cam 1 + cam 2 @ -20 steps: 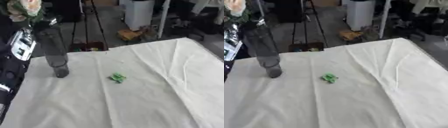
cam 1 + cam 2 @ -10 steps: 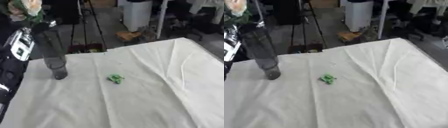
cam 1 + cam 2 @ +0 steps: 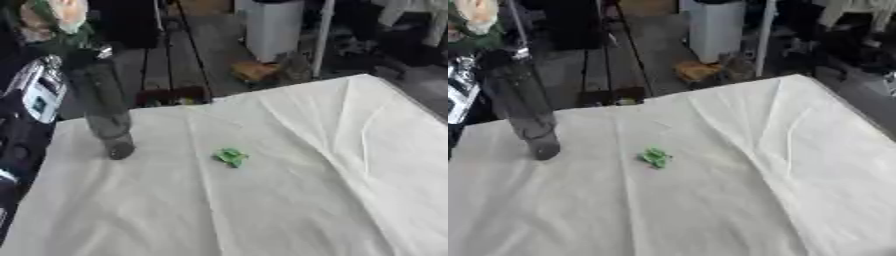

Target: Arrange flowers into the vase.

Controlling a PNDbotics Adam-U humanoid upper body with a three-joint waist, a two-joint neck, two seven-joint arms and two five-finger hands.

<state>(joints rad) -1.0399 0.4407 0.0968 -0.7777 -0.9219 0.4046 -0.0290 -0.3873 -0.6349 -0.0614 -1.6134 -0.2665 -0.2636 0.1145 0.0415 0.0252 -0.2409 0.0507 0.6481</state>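
one dark vase (image 3: 103, 107) near the table's far-left edge as before, green scrap (image 3: 232, 157) unmoved, left hand (image 3: 35, 95) beside vase, fingers' state unclear

We see the pale flower heads (image 3: 66, 12) cut off by the top edge. The tall dark glass vase (image 3: 105, 107) is blurred. The small green scrap (image 3: 232, 157) on the white tablecloth (image 3: 289, 200) is too small to identify. We cannot make out the right hand.
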